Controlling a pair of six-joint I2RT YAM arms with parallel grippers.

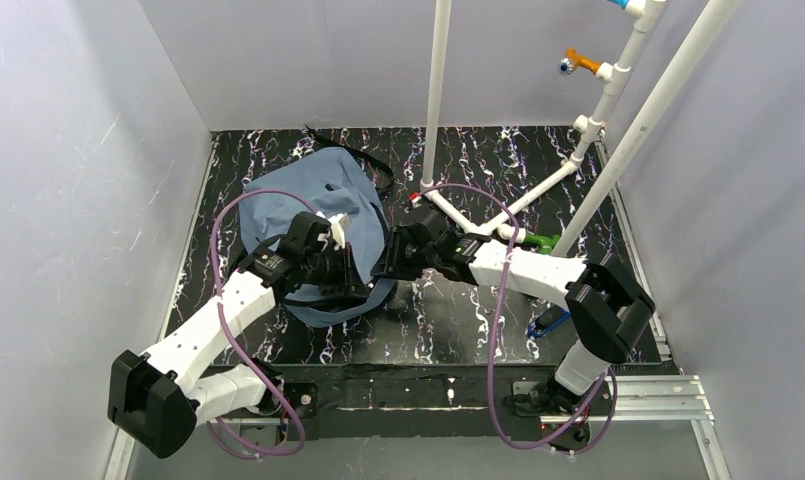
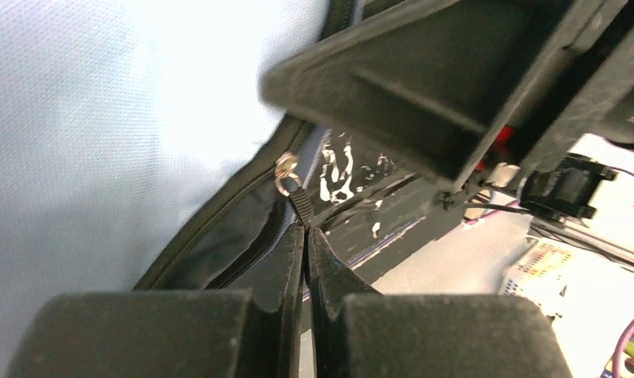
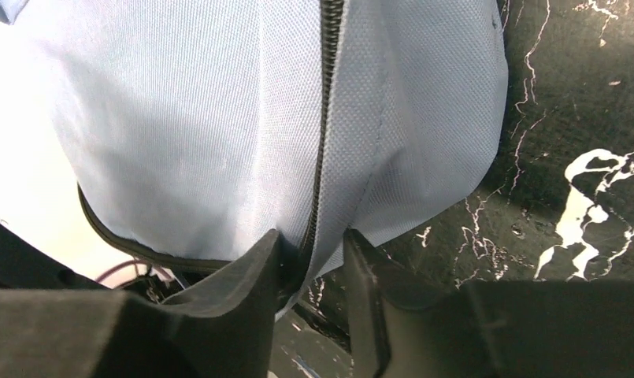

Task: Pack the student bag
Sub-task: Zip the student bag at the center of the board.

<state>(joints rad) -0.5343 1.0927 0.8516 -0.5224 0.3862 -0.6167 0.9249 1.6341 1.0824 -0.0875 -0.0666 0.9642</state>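
The student bag (image 1: 313, 200), slate-blue fabric with black zipper trim, lies on the black marbled table left of centre. Over the bag's near right edge, my left gripper (image 1: 340, 262) is shut on the black zipper pull (image 2: 300, 211). A metal ring (image 2: 286, 169) joins that pull to the zipper line, and dark lining shows beside it. My right gripper (image 1: 393, 262) faces the left one at the same edge. Its jaws (image 3: 313, 236) stand apart, with the bag's fabric edge (image 3: 219, 118) and the closed zipper (image 3: 321, 142) running down between them. The fabric touches the left finger (image 3: 258, 256).
A white pipe frame (image 1: 436, 100) rises behind the arms, with legs (image 1: 523, 200) spreading across the table's back right. A green object (image 1: 538, 240) and a blue one (image 1: 548, 322) lie by the right arm. Grey walls close in the left, back and right.
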